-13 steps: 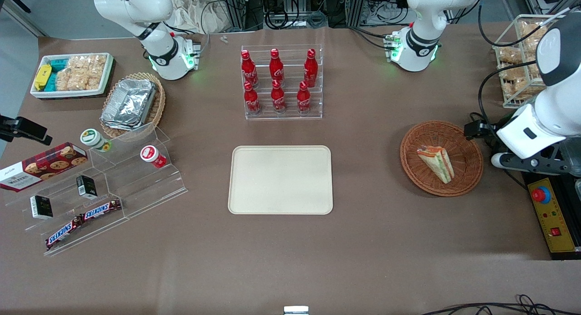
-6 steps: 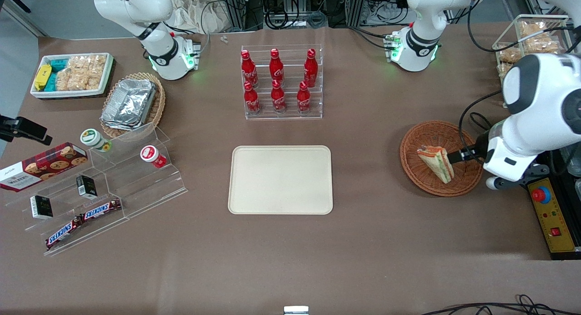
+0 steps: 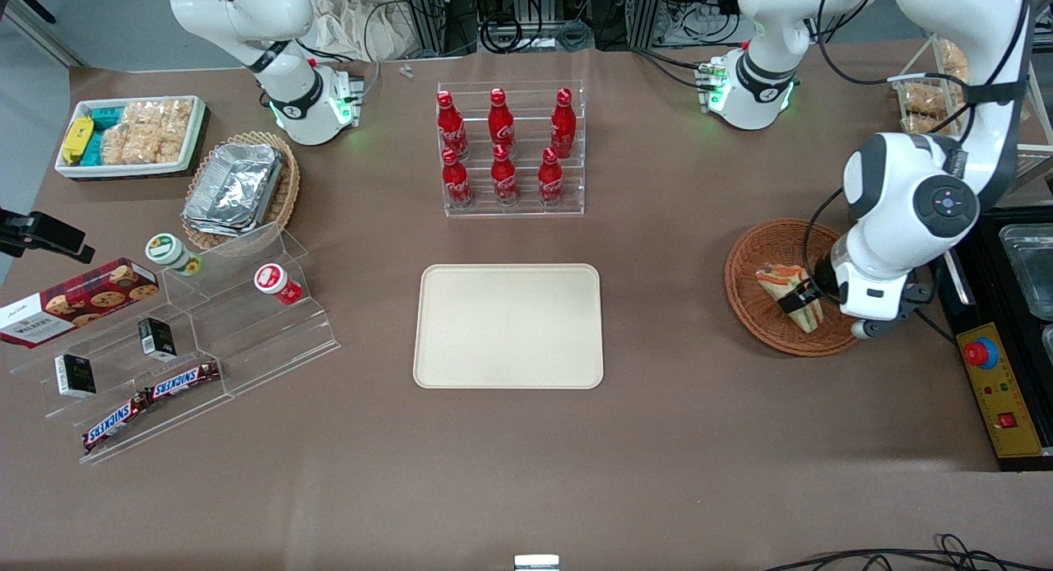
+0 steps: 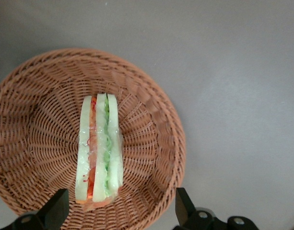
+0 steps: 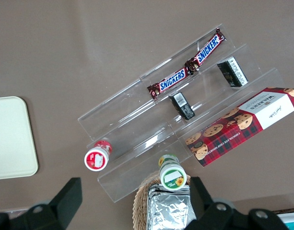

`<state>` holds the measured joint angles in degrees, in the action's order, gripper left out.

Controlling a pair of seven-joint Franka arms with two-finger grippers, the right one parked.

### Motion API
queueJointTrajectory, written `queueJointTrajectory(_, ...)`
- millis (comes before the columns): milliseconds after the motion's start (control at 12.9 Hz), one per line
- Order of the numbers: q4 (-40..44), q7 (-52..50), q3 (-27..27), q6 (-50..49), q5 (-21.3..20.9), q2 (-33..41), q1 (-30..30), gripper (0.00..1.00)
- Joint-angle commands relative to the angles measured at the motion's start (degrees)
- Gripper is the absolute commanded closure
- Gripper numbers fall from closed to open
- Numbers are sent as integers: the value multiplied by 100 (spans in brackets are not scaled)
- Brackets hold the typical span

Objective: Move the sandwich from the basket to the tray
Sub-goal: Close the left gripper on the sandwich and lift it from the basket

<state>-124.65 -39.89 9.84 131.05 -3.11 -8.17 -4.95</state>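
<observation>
The sandwich (image 3: 775, 277), a wrapped wedge with pale bread and red, orange and green layers, lies in the round reddish-brown wicker basket (image 3: 753, 312). The left arm's gripper (image 3: 802, 298) hangs well above the sandwich, open and empty, pointing down into the basket. In the left wrist view the sandwich (image 4: 99, 151) lies in the basket (image 4: 171, 143), its thick end between my spread fingertips (image 4: 58, 211), closer to one of them; the gripper (image 4: 122, 212) holds nothing. The cream-beige tray (image 3: 508, 325) lies bare at the table's middle, toward the parked arm from the basket.
A clear rack of red cola bottles (image 3: 510, 151) stands farther from the front camera than the tray. A wire rack of snack bags (image 3: 925, 102) and a yellow emergency-stop box (image 3: 999, 390) flank the basket at the working arm's end. An acrylic snack stand (image 3: 189, 341) sits at the parked arm's end.
The left arm has come down over the basket. Its gripper has moved down closer to the sandwich. The sandwich has not moved.
</observation>
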Motion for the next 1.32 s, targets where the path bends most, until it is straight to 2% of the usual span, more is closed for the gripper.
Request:
queueJointTrajectory(0, -182, -185, 18, 122, -295, 36, -41, 0)
queueJointTrajectory(544, -332, -212, 18, 351, -313, -255, -120, 0)
queueJointTrajectory(700, -349, -212, 18, 351, -488, -290, -199, 0)
queueJointTrajectory(1089, -349, -325, 18, 649, -506, -659, -199, 1)
queueJointTrajectory(1167, -341, -387, 18, 702, -506, -720, -199, 20)
queueJointTrajectory(1244, -341, -388, 18, 702, -506, -730, -199, 58)
